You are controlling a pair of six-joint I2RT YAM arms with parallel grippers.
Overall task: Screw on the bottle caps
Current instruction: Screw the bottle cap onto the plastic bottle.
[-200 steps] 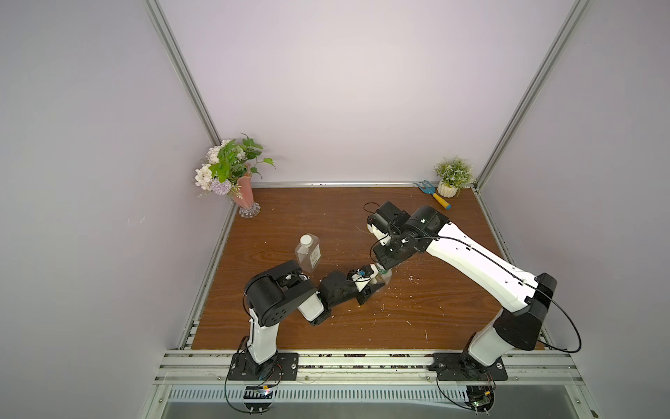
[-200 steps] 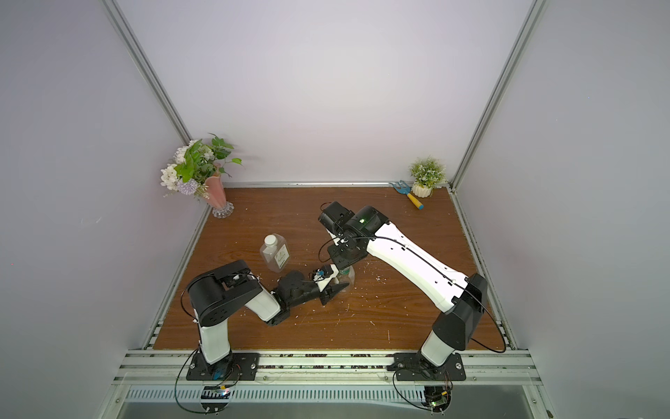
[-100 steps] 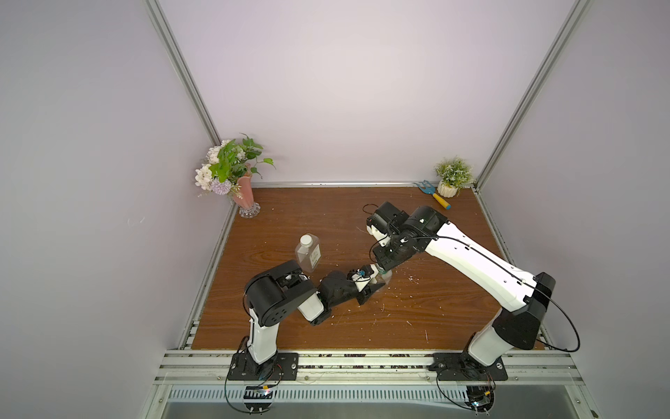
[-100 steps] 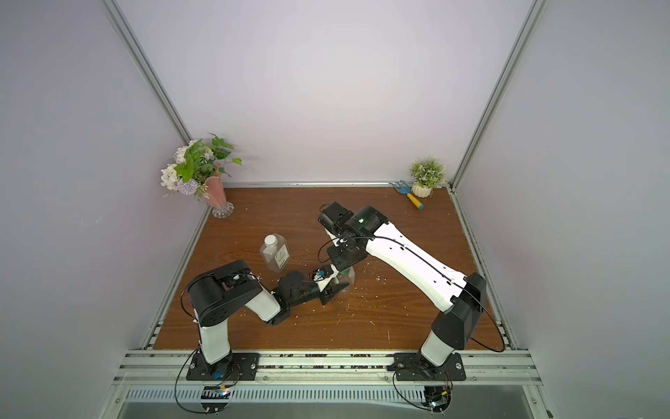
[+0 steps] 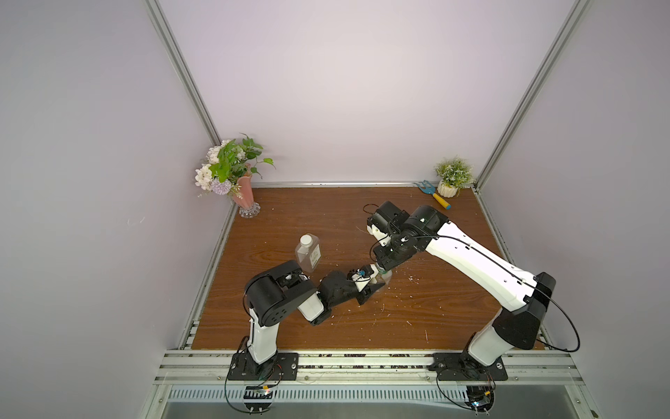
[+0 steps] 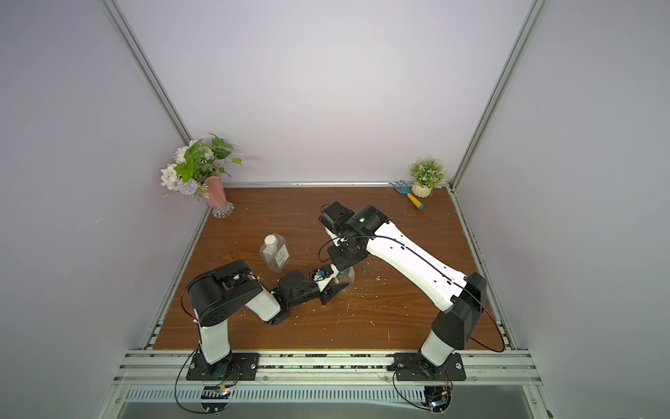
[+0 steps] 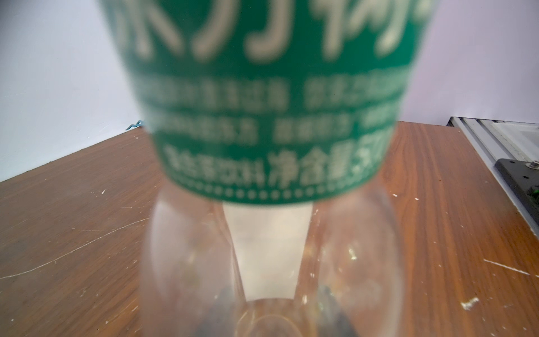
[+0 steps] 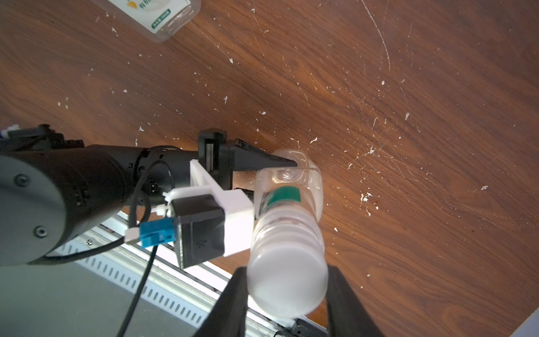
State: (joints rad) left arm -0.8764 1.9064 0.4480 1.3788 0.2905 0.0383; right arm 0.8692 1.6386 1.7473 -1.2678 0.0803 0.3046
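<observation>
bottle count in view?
2. Square bottle stands alone, capped, left of centre. Round bottle stands mid-table, left gripper at its base, right gripper on its cap. No others seen.

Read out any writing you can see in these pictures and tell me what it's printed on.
"净含量": bottom row of the green label on the round bottle.
Large white characters above it: cropped and blurred, unreadable.
Smaller rows between: too blurred.
White label on the square bottle: print too small to read.
</observation>
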